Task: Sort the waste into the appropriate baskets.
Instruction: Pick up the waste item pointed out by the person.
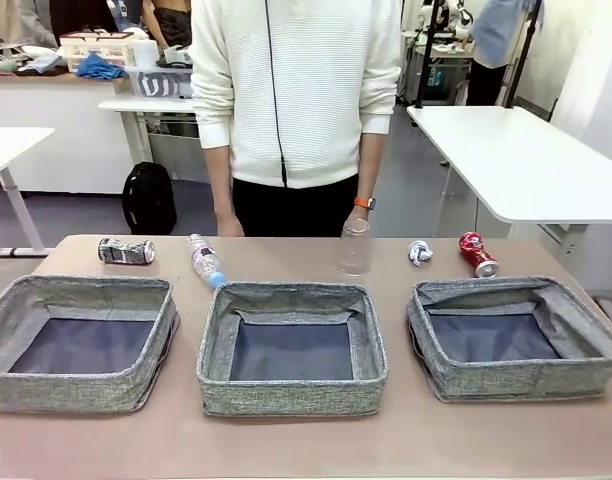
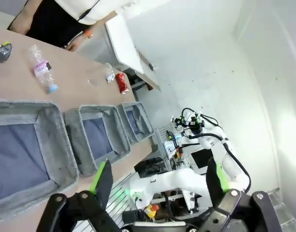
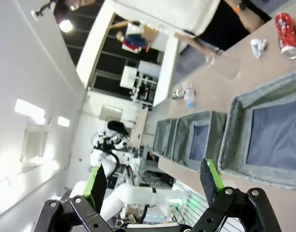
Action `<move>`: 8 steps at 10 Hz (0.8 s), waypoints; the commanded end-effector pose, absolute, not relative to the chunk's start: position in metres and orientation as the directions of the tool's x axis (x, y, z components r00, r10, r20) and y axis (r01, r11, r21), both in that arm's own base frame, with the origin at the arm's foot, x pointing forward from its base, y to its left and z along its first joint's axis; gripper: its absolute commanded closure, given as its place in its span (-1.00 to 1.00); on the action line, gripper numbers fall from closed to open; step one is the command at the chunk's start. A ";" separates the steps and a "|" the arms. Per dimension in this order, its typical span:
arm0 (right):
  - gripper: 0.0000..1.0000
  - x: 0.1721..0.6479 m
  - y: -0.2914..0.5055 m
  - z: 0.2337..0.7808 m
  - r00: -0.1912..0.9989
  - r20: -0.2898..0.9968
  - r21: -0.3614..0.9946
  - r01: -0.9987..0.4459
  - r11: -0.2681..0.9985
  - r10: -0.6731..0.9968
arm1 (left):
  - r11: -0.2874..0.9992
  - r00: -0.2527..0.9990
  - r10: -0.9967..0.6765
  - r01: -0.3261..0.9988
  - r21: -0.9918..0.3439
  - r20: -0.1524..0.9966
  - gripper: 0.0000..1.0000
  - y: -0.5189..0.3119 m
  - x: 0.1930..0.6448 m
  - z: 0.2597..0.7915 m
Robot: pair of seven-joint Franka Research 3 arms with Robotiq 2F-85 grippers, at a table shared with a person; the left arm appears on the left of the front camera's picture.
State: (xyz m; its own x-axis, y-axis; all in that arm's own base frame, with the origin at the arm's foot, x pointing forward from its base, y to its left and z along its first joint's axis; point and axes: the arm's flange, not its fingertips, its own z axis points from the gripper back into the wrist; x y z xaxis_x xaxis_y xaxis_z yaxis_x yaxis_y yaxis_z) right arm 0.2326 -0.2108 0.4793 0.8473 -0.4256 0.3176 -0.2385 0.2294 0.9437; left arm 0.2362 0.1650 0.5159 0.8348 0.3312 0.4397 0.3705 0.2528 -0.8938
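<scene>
Waste lines the far side of the table (image 1: pixel 286 440) in the front view: crushed dark can (image 1: pixel 126 251), bottle (image 1: pixel 204 260), clear cup (image 1: pixel 355 246), paper wad (image 1: pixel 419 252) and red can (image 1: pixel 477 254), all outside the 3 grey baskets (image 1: pixel 291 394); a person (image 1: pixel 296 90) stands behind. Left wrist view: left gripper (image 2: pixel 159 174) spread wide, gripping nothing. Right wrist view: right gripper (image 3: pixel 152 174) likewise spread and empty; the red can lies beyond the nearest basket.

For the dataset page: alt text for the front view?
Three grey baskets in a row on a table; beyond them a dark can, bottle, upright clear cup, paper wad and red can, with a person standing behind.
</scene>
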 end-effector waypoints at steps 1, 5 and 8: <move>-1.00 0.231 -0.213 0.484 0.842 0.359 0.928 -0.277 0.248 -0.403 | 0.226 0.806 0.357 0.417 -0.880 0.473 -1.00 0.186 0.215 0.512; -1.00 0.231 -0.213 0.484 0.842 0.359 0.928 -0.277 0.248 -0.403 | 0.226 0.806 0.357 0.417 -0.880 0.473 -1.00 0.186 0.215 0.512; -1.00 0.231 -0.213 0.484 0.842 0.359 0.928 -0.277 0.248 -0.403 | 0.226 0.806 0.357 0.417 -0.880 0.473 -1.00 0.186 0.215 0.512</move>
